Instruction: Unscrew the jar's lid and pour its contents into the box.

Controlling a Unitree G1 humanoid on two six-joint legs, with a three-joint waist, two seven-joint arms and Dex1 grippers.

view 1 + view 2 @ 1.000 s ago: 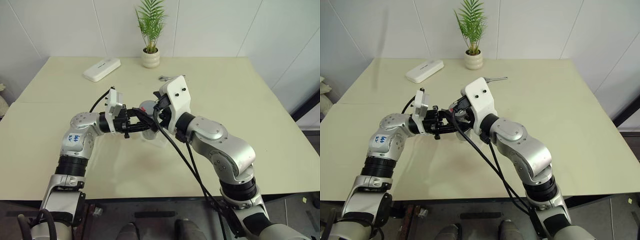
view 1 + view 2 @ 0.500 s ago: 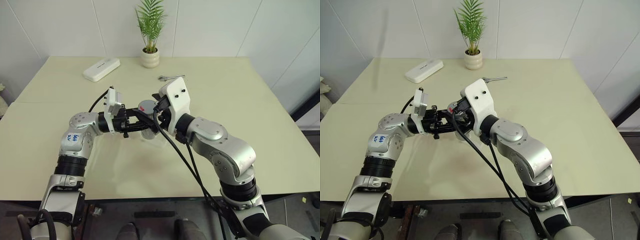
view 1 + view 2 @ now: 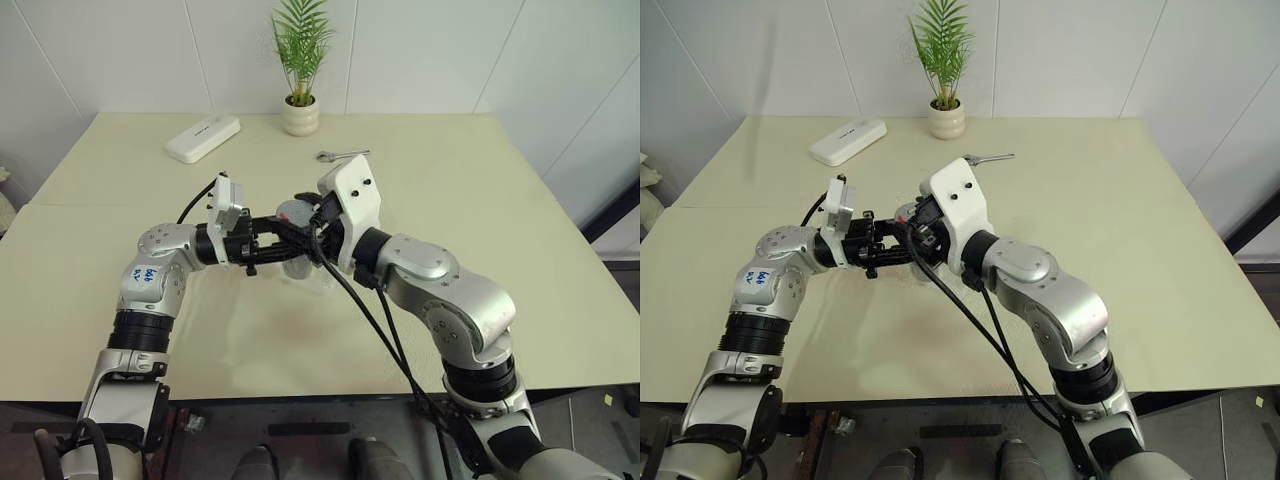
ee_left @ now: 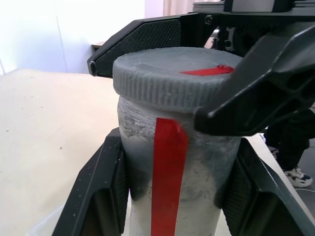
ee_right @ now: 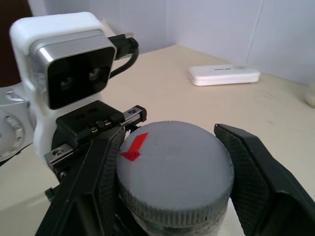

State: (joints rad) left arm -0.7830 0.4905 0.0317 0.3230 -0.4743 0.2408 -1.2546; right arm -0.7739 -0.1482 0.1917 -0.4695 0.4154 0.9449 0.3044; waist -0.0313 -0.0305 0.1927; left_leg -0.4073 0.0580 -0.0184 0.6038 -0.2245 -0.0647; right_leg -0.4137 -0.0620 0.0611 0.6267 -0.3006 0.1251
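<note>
The silvery-grey jar [image 4: 172, 162] with a red stripe is held above the table at mid-height. My left gripper [image 4: 172, 201] is shut on its body, one black finger on each side. The grey lid [image 5: 172, 162] with a red mark sits on top of the jar, and my right gripper [image 5: 170, 169] is shut on its ribbed rim. From the head camera the lid [image 3: 292, 212] shows between the two hands. The clear box [image 3: 318, 282] lies on the table just below the jar. The contents are hidden inside the jar.
A white oblong device [image 3: 203, 138] lies at the far left of the table [image 3: 500, 200]. A white plant pot [image 3: 300, 115] stands at the far edge, and a metal wrench [image 3: 342, 155] lies behind my right hand.
My right gripper's fingers, open around the lid before, have closed onto its rim. The left gripper and the jar have stayed where they were.
</note>
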